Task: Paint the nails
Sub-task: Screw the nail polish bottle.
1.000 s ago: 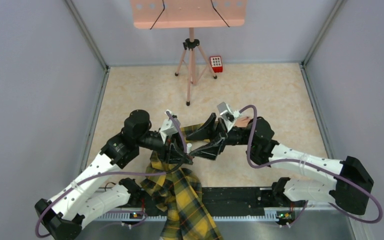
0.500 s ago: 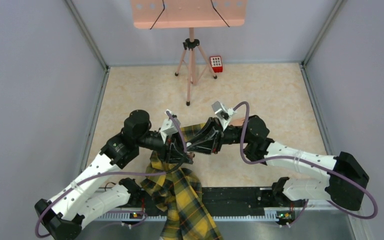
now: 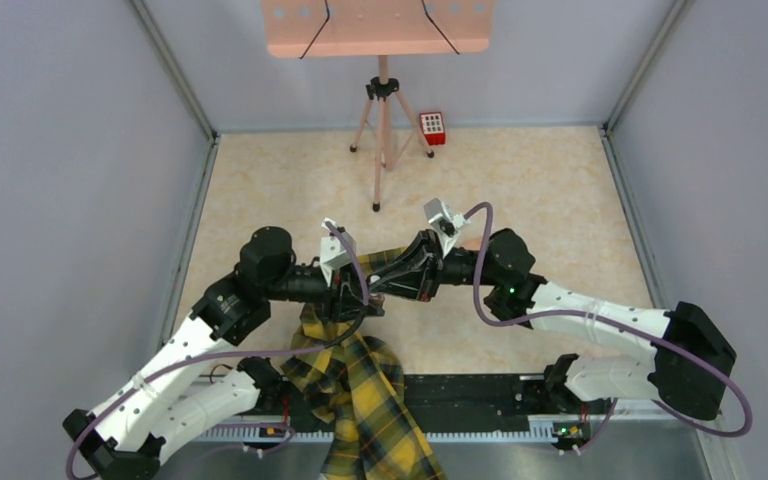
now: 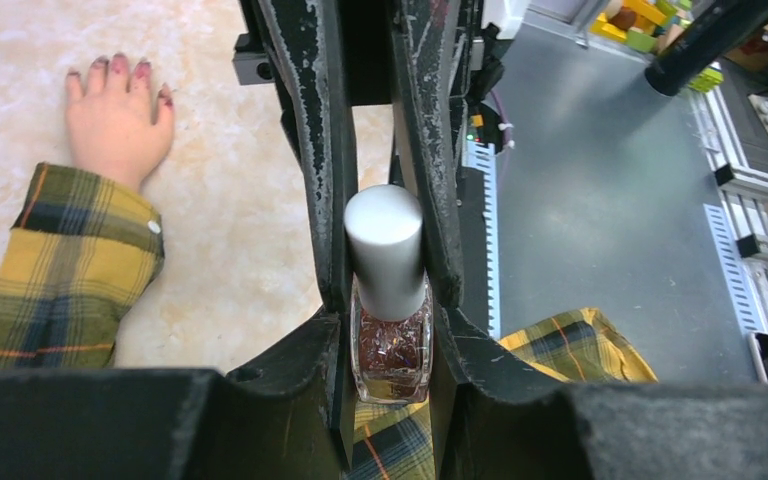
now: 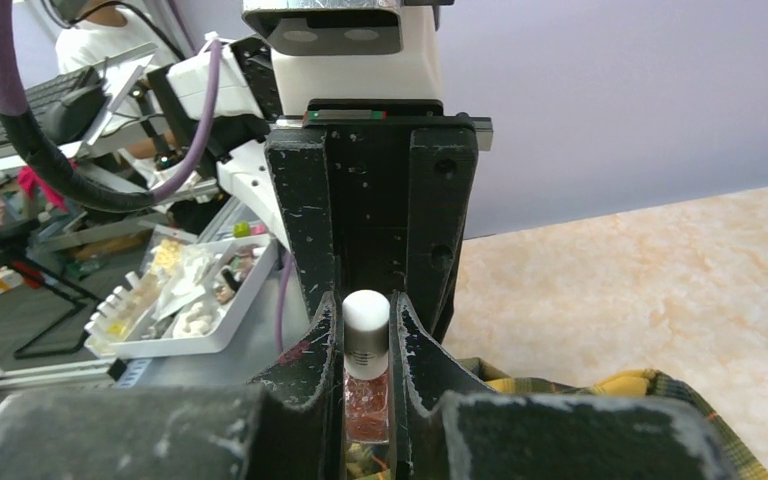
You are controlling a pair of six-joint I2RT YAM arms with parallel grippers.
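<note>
A nail polish bottle with red glittery polish and a white cap stands between both grippers. My left gripper is shut on its glass body. My right gripper is shut on the white cap, and in the top view it meets the left gripper above the plaid sleeve. The pale mannequin hand lies flat on the floor at upper left of the left wrist view, its dark red nails showing. In the top view the right arm hides the hand.
A pink board on a tripod stands at the back, with a small red keypad box beside it. Grey walls close in both sides. A black rail runs along the near edge. A white tray of small items sits off the table.
My right gripper has gone from open to shut on the bottle's cap. The left arm shifted slightly, still holding the bottle.
</note>
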